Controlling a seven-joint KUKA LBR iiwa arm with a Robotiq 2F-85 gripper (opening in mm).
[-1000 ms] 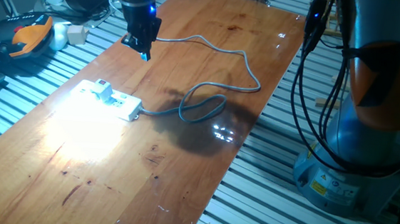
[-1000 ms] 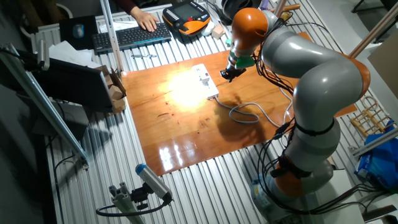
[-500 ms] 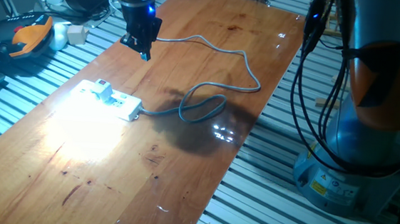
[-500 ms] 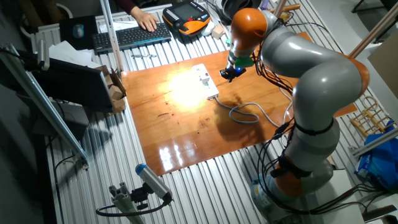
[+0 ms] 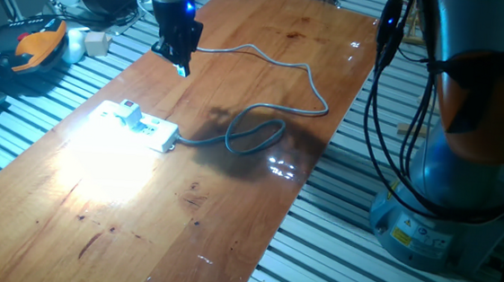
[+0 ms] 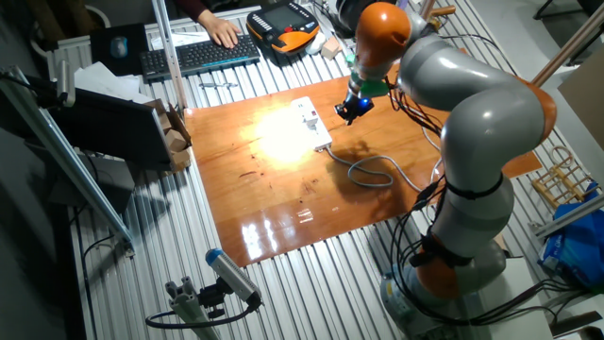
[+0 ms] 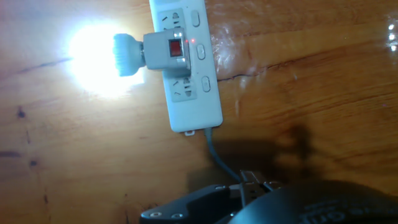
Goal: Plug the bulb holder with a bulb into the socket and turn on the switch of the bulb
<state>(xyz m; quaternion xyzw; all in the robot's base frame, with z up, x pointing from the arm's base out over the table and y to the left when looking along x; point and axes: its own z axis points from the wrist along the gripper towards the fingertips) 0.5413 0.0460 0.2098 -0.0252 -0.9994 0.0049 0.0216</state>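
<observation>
— Hand view: where was the bulb holder (image 7: 166,53)?

— Plugged into the socket (image 7: 188,68) on the counter (image 7: 311,81), its bulb a white glare; the socket's far end was cut off by the top edge.

— And the pincer (image 5: 179,60)?

— Raised over the counter, well apart from the socket, holding nothing. Its jaws were shut.
</observation>
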